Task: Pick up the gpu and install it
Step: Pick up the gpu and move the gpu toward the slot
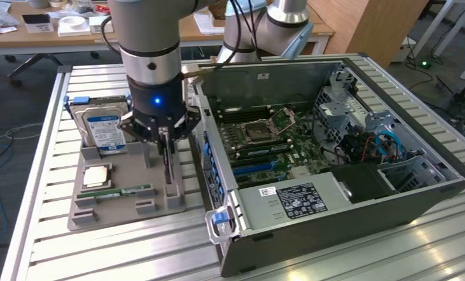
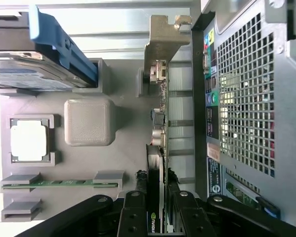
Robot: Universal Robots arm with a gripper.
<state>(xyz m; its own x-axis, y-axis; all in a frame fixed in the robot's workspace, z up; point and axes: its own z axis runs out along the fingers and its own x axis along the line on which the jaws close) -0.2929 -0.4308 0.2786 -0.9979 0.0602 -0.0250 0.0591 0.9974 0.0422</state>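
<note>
Wrist view had the best angle on this one. The end effector (image 2: 156, 200) was closed down narrow on the graphics card (image 2: 155, 163), one finger on each flat face, gripping the end away from the silver bracket (image 2: 163, 39). The card hung on its edge just above the grey holder tray (image 2: 123, 79) and ran straight out ahead of the fingers. The bracket end looked to be raised clear of the tray's post. So I'd call this the pick-up step: grip made, card already being lifted, nothing installed.

In the exterior view the end effector (image 1: 166, 153) hung straight down over the tray, which sat on the slatted bench (image 1: 99, 252). The open computer case (image 1: 419, 175) lay just beside the end effector on one side, with its motherboard (image 1: 271, 140) exposed. On the other side, away from the case, were the hard drive (image 1: 103, 126) standing in its slot, a processor chip (image 1: 97, 174) and a memory stick (image 1: 127, 191). All three were clear of the fingers.

My take on what the next move called for was a continued straight lift away from the holder, no twisting. The card was thin and only the gripper held it, so any sideways knock could have shifted or flexed it. The grip was at one end only, so the bracket end might have drooped. The case wall was close too, so it would have needed decent height before heading that way.
</note>
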